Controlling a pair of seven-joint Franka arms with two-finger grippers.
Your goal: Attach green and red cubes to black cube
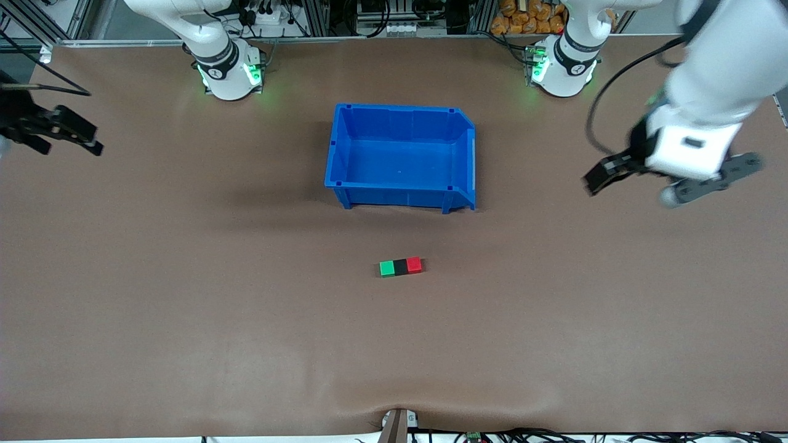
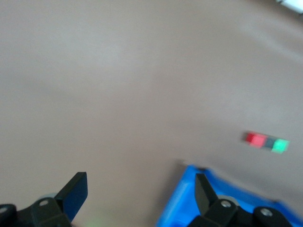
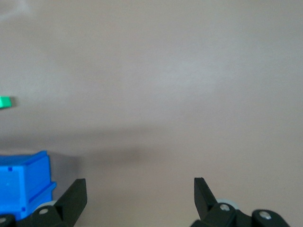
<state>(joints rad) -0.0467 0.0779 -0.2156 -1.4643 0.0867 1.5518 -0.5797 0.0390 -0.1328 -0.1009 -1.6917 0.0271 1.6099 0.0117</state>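
Note:
The green cube (image 1: 386, 269), black cube (image 1: 400, 267) and red cube (image 1: 414, 264) lie joined in a row on the table, black in the middle, nearer the front camera than the blue bin. The left wrist view shows the red (image 2: 257, 139), black (image 2: 269, 142) and green (image 2: 280, 145) cubes far off. The green cube (image 3: 4, 101) shows at the edge of the right wrist view. My left gripper (image 1: 628, 187) (image 2: 140, 189) is open and empty, up over the left arm's end of the table. My right gripper (image 1: 68, 146) (image 3: 140, 191) is open and empty, up over the right arm's end.
An empty blue bin (image 1: 397, 197) stands mid-table between the arm bases and the cubes. It also shows in the left wrist view (image 2: 189, 203) and the right wrist view (image 3: 23, 184). Brown table surface surrounds the cubes.

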